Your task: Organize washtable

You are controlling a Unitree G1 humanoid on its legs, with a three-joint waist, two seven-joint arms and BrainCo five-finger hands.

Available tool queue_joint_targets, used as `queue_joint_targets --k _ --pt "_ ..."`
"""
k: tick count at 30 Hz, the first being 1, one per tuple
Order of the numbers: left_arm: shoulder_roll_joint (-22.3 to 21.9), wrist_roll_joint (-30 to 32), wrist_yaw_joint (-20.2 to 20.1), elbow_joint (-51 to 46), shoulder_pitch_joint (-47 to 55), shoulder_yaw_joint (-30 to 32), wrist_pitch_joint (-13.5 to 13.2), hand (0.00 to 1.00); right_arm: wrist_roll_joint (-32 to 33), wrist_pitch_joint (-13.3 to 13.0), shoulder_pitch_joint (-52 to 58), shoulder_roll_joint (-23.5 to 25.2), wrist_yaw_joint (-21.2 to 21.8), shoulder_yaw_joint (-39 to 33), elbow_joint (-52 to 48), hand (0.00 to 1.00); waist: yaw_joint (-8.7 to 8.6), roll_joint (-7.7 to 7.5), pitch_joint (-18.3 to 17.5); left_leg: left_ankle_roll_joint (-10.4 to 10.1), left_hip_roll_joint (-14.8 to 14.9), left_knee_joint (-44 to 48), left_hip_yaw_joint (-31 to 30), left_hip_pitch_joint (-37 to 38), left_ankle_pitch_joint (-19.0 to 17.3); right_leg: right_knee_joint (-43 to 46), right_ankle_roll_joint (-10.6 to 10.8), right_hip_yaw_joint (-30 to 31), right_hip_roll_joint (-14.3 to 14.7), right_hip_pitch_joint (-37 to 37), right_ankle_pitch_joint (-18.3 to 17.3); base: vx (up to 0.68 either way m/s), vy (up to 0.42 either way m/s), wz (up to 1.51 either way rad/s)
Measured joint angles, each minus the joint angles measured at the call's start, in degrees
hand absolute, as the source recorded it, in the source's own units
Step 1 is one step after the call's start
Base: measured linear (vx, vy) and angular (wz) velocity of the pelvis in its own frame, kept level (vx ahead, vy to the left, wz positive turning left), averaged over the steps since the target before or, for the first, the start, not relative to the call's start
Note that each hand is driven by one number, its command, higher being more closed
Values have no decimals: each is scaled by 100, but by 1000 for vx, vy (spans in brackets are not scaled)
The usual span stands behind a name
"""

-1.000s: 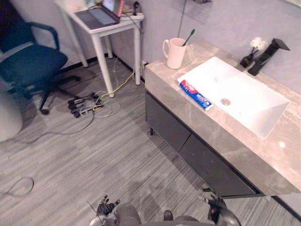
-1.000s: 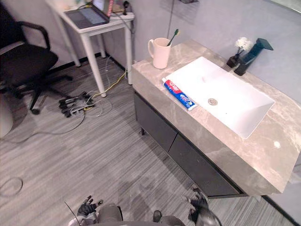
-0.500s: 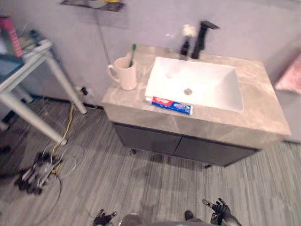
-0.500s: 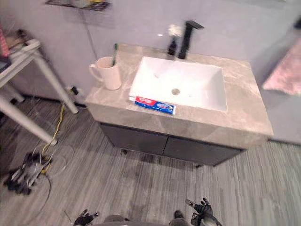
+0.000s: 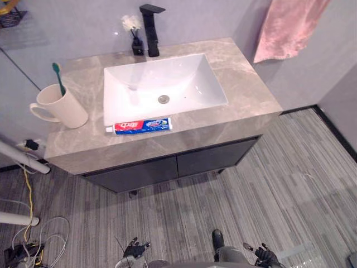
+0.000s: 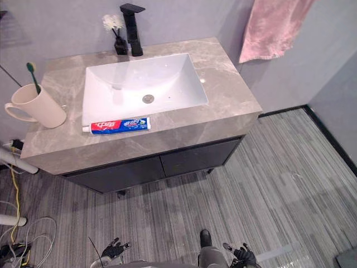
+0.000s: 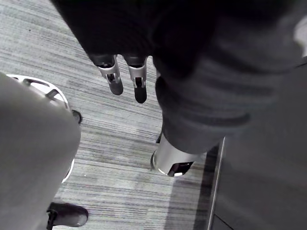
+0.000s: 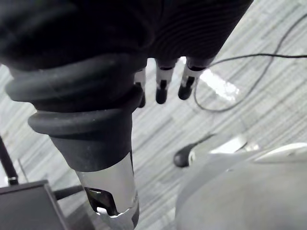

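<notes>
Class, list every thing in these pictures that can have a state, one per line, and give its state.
Sink: empty.
Tap: no water running.
Mug: upright on the counter.
Toothbrush: standing tilted in the mug.
Toothpaste: lying flat in front of the sink.
Cabinet fronts: shut.
Towel: hanging up.
Left hand: open, holding nothing.
Right hand: open, holding nothing.

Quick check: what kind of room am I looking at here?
Most likely a bathroom washstand: a white rectangular basin sunk in a grey marble countertop with a black tap, a cream mug holding a green toothbrush, a pink towel on the wall.
</notes>
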Motion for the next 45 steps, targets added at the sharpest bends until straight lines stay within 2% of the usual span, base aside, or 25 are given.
queue_joint_targets --k 5,6,9,10,11,12,15,22,24,26,27,28,29,30,31,32,33,34,35,36,38,41,42,43,45 --pt "22 -206 4 -72 8 -102 -53 0 79 -49 -76 -1 -4 441 -71 0 -2 -108 3 -10 154 1065 -581 -458 -9 -75 -25 -76 -102 177 -73 55 -69 16" --pt "25 -278 5 -123 8 -109 -71 0 81 -62 -136 -17 -7 618 -68 0 18 -205 64 79 100 1423 -906 -694 -134 -221 19 -64 -235 280 -34 32 55 15" --pt "52 -351 6 -218 -13 -236 -109 0 78 -76 -214 -70 -84 759 -52 0 154 -257 98 247 -363 1200 -1506 -1202 -329 -580 80 -40 -642 534 -12 12 164 17" --pt "61 -353 5 -258 -11 -274 -116 0 78 -76 -257 -92 -104 763 -50 0 167 -268 105 259 -467 1146 -1564 -1408 -302 -630 103 -46 -754 565 -26 -28 239 16" --pt "72 -381 7 -331 -9 -341 -118 0 78 -89 -291 -159 -118 859 -55 0 218 -237 120 413 -588 940 -1601 -1653 76 -692 230 -19 -900 610 -59 34 261 -12" --pt "88 -398 23 -332 20 -493 -118 0 47 -128 -281 -220 -120 1042 -62 0 329 -155 49 578 -689 789 -1400 -1516 37 -714 356 110 -909 694 -96 80 267 -14" --pt "233 -394 16 -303 90 -528 -112 0 -130 -124 -332 -145 -103 1116 -19 0 378 -122 44 740 -859 650 -1368 -1360 73 -296 257 42 -682 831 -305 193 249 -4" --pt "285 -331 8 -121 172 -524 -99 0 -336 -67 -122 94 -76 711 -4 0 358 -204 -113 742 -1274 134 -1336 -1065 74 -122 404 -64 -998 811 -322 151 173 2" --pt "281 -327 4 -121 174 -498 -94 0 -333 -44 -108 121 -72 579 -2 0 335 -188 -112 743 -1314 -19 -1341 -901 73 549 673 -22 -987 546 -403 175 86 -2" --pt "289 -323 4 -121 188 -517 -85 0 -195 -54 -93 201 -49 388 -69 0 255 -162 -88 760 -1352 -89 -1344 -559 66 2318 892 140 -901 -69 -378 153 53 8" --pt "290 -323 4 -121 188 -522 -85 0 -168 -62 -99 193 -23 350 -76 0 244 -112 -60 818 -1340 -80 -1373 -429 33 2703 920 142 -859 -195 -404 163 53 9" --pt "295 -322 4 -125 172 -535 -87 0 -146 -69 -113 165 10 365 -87 0 215 -47 -29 959 -1305 -72 -1462 -272 -37 3198 822 89 -789 -325 -552 156 26 15" --pt "321 -314 5 -126 117 -535 -89 0 -136 -67 -148 173 21 406 -87 0 206 -60 -30 1051 -1288 -100 -1588 -123 -99 3641 610 -108 -750 -534 -928 202 8 33" --pt "339 -272 4 -127 55 -531 -90 0 -127 -71 -209 165 24 481 -93 0 146 -76 -21 1050 -1256 -183 -1653 -38 -101 3709 447 -394 -706 -774 -1213 240 -16 40" --pt "332 -260 5 -121 17 -528 -84 0 -128 -72 -280 145 26 497 -113 0 109 -28 7 1025 -1171 -212 -1667 -10 -115 3560 235 -553 -576 -952 -1337 231 -47 26" --pt "298 -209 6 -126 -51 -522 -85 0 -118 -78 -332 91 32 524 -178 0 105 90 65 932 -971 -207 -1662 28 -165 3013 52 -697 -250 -1153 -1399 188 -54 5" --pt "289 -207 6 -124 -64 -519 -85 0 -96 -87 -349 73 34 538 -212 0 105 92 71 883 -878 -200 -1650 69 -186 2492 5 -725 -56 -1161 -1344 210 -61 1" --pt "339 -184 6 -122 17 -501 -84 0 -94 -122 -291 93 33 615 -218 0 98 59 89 774 -919 -169 -1646 86 -167 1172 -103 -621 171 -1051 -611 267 -75 16" --pt "295 -73 8 -89 7 -445 -70 0 -16 -130 -227 79 83 639 -198 0 84 -77 88 675 -1000 -94 -1681 163 -227 927 -197 -487 152 -993 -115 354 -48 12" --pt "194 -39 2 -94 13 -429 -51 0 0 -126 -265 -59 54 659 -166 0 113 82 75 538 -884 174 -1683 97 -198 804 -235 -525 219 -877 -54 316 -21 8" --pt "20 -84 1 -69 12 -274 -87 0 -2 -124 -279 -114 56 702 -109 0 123 -43 132 367 -850 571 -1692 -175 -165 279 -253 -490 1 -513 26 317 -1 22" --pt "-27 -135 1 -77 23 -186 -126 0 30 -67 -235 -138 104 622 258 0 128 -81 129 302 -691 -303 -1804 -187 -134 -310 -203 -678 -269 237 84 259 2 43" --pt "-35 -147 0 -71 26 -166 -120 0 44 -56 -230 -139 151 619 280 0 124 -46 108 199 -593 -633 -1806 -278 88 -459 -133 -709 -270 379 128 182 68 16" --pt "-63 -205 -9 -64 22 -43 -117 0 68 -58 -220 -152 170 613 283 0 149 -47 73 366 -534 -685 -1739 -374 417 -617 -92 -707 -275 500 135 166 103 -6" --pt "-12 -219 4 15 86 35 -105 0 80 -63 -159 -18 192 633 270 0 120 -115 -135 347 -636 -727 -1739 -380 441 -877 5 -685 -323 586 220 162 99 -2"
